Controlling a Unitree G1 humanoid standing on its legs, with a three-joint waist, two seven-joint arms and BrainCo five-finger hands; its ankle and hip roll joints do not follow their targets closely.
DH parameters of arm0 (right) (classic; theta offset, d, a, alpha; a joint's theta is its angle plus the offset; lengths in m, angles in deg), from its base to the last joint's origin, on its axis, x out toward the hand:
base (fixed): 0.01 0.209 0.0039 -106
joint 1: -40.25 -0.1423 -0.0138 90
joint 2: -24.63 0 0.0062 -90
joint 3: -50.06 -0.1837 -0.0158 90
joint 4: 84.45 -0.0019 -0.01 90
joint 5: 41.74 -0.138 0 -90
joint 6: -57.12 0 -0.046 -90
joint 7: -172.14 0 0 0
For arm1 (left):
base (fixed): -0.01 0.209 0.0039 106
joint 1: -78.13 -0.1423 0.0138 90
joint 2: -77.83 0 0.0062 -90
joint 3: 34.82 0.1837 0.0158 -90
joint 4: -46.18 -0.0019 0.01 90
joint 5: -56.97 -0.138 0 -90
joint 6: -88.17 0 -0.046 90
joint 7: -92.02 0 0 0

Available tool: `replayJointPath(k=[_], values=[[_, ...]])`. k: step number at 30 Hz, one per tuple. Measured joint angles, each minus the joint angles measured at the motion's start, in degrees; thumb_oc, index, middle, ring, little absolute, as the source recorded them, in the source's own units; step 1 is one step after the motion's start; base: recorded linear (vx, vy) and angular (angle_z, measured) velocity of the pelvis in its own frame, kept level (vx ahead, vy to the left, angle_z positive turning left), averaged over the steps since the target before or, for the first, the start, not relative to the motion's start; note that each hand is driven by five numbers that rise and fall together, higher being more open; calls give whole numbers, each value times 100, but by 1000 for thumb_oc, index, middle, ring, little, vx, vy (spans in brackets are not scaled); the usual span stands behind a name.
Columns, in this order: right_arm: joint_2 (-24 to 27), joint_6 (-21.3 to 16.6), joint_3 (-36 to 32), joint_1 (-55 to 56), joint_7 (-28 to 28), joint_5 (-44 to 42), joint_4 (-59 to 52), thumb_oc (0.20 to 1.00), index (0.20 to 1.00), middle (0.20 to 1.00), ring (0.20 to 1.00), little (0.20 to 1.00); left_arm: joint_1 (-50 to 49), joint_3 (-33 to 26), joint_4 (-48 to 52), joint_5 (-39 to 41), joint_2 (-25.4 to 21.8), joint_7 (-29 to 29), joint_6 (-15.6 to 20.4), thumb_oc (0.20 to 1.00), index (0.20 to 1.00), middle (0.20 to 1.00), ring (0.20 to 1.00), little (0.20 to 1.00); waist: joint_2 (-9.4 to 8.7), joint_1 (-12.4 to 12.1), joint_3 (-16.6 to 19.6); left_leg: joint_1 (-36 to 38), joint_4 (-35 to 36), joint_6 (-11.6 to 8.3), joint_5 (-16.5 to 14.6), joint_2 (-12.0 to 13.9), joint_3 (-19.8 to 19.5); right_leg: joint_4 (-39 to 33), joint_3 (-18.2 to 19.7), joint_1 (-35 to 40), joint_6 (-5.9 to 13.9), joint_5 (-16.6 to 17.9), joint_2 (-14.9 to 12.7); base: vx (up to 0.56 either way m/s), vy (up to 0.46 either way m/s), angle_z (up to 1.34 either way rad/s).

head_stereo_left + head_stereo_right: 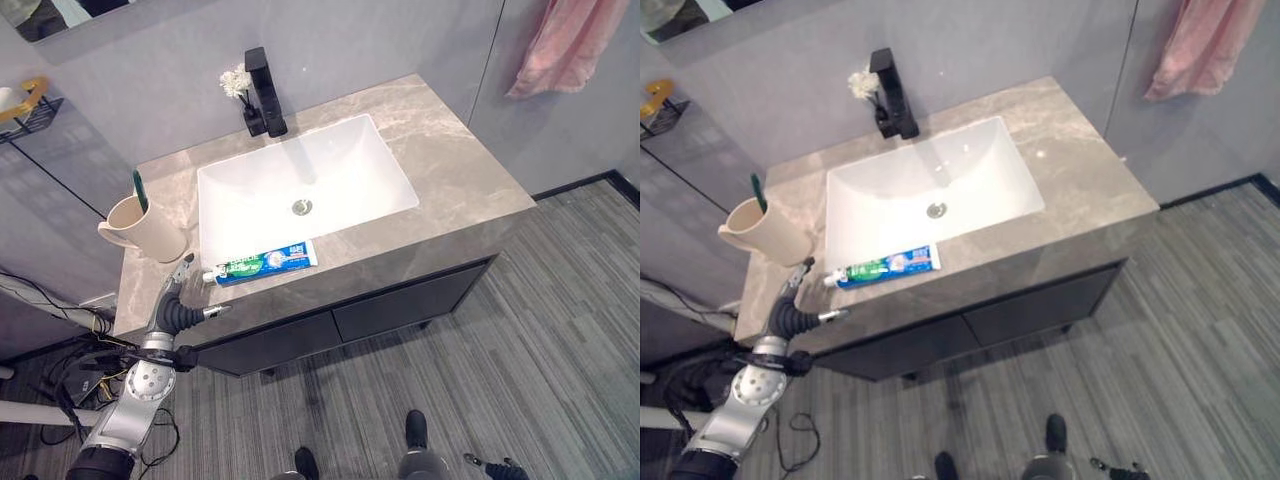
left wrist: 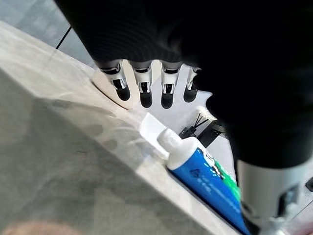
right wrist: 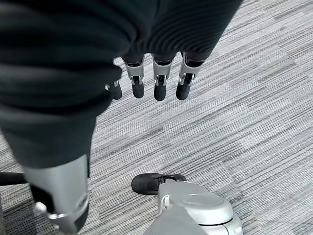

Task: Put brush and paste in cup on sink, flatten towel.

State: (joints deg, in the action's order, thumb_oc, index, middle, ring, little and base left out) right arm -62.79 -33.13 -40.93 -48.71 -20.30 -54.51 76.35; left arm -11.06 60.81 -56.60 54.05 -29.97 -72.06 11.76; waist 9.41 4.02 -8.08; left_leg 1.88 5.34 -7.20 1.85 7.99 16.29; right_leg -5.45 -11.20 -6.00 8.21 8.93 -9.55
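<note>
While the paste waits on the counter, we read the scene like this:

Brush: our green toothbrush (image 1: pixel 140 190) already stands in the beige cup (image 1: pixel 150 232), which sits on the countertop (image 1: pixel 460 180) at about 9 o'clock from the basin (image 1: pixel 300 180). We judge that part done.

Paste: the toothpaste tube (image 1: pixel 265 264) lies flat along the basin's front edge, at 6 o'clock from the drain, cap pointing toward the cup. It is not yet in the cup.

Towel: a pink towel (image 1: pixel 565 45) hangs bunched on the wall at roughly 2 o'clock from the sink, untouched as far as we can judge; the flattening is left to do.

Left hand: our left hand (image 1: pixel 182 296) reaches up over the counter's front edge, at 8 o'clock from the tube's cap and just beside it. Fingers (image 2: pixel 145 90) are straight and spread, the thumb apart, nothing grasped.

Right hand: our right hand (image 3: pixel 146 83) hangs down over the striped floor (image 3: pixel 254 98), fingers relaxed and empty.

Next, as we judge it: close on the tube near its cap, then lift it to the cup.
</note>
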Motion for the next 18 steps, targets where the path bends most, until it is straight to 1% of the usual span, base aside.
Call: replayJointPath(k=[4, 7, 18], values=[[-3, 0, 1, -2, 1, -3, 2, 1000, 1000, 1000, 1000, 1000, 146, 1, -37, -53, -41, 69, -3, 1000, 1000, 1000, 1000, 1000, -59, 0, -41, -1, 0, 1, 0, -2, 0, 0, 11, -5, 5, 0, 29, 0, 0, 0], [-3, -11, -1, -18, 1, -8, 4, 1000, 1000, 1000, 1000, 1000, 201, 1, -118, -174, -162, 111, -5, 1000, 1000, 1000, 1000, 1000, -107, 8, -74, -1, 0, 0, -2, -1, 3, 0, 13, -10, 12, -8, 26, 0, 0, 0], [-5, -12, 3, -12, 2, -120, 9, 1000, 1000, 1000, 1000, 1000, 271, 10, -187, -212, -202, 128, -10, 1000, 1000, 1000, 1000, 1000, -151, 9, -99, -91, 0, 2, -3, 0, 52, 0, 81, -141, 6, 13, 45, 3, -4, -2]])
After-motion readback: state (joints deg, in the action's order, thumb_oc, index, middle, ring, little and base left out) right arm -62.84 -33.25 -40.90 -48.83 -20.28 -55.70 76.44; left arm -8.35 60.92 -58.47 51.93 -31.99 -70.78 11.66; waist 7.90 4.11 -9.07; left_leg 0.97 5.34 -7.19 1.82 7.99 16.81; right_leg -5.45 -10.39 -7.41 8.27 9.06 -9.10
